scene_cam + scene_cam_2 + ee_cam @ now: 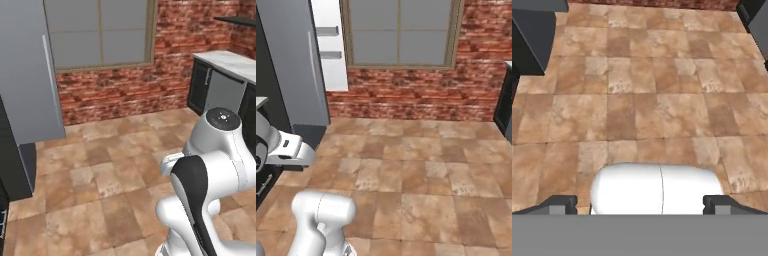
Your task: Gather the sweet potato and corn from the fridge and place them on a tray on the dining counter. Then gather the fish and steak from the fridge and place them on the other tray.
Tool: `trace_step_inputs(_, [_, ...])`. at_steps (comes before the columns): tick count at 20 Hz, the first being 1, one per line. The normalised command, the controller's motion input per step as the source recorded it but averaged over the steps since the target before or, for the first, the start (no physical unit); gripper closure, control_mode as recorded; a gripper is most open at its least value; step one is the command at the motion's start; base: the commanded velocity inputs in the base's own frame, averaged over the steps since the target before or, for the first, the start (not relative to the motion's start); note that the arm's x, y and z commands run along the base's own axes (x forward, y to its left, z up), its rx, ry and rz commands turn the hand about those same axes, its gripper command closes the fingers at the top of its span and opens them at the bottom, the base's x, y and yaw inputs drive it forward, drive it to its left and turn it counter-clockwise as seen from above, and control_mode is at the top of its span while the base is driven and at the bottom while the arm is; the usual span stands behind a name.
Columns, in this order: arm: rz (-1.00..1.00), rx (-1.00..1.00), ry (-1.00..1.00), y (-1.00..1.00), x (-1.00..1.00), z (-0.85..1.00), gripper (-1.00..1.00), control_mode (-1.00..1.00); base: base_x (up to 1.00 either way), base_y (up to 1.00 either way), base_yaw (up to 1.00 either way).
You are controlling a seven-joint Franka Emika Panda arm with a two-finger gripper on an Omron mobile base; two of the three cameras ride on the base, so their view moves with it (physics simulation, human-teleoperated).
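- Where the hand view looks down along the gripper [640,202], the two dark fingers [558,204] stand at the far left and far right of the bottom edge, spread as wide as they go, with a large white rounded shape showing between them.
- Below the hand lies a floor [652,100] of brown and tan stone tiles, with no food item or tray on the part that shows.
- Nearest in the base views, the white arm [210,165] is folded up close over the base, its dark-capped joint turned upward.
- To the left, the fridge [30,75] stands as a tall grey slab, its long axis vertical; in the left base view its door [27,70] swings out toward the room, with a long thin handle [48,70] running down its face.
- Beside the door in the right base view, the white inside wall of the fridge [331,45] shows two grey shelf edges [327,31]; what sits on them cannot be made out.
- Further off on the right, black cabinets [202,87] carry a pale marble surface [232,62].
- Farthest back, a red brick wall [421,92] holds a large grey-paned window [401,32].
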Motion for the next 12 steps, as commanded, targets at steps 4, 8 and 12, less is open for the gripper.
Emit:
trace_step_inputs(4, [0.00,0.00,0.00,0.00,0.00,0.00,-1.00,1.00,1.00,-0.52,0.31])
trace_step_inputs(8, [0.00,0.00,0.00,0.00,0.00,0.00,-1.00,1.00,1.00,-0.57,0.32])
trace_step_inputs(12, [0.00,0.00,0.00,0.00,0.00,0.00,-1.00,1.00,0.98,-0.58,0.33])
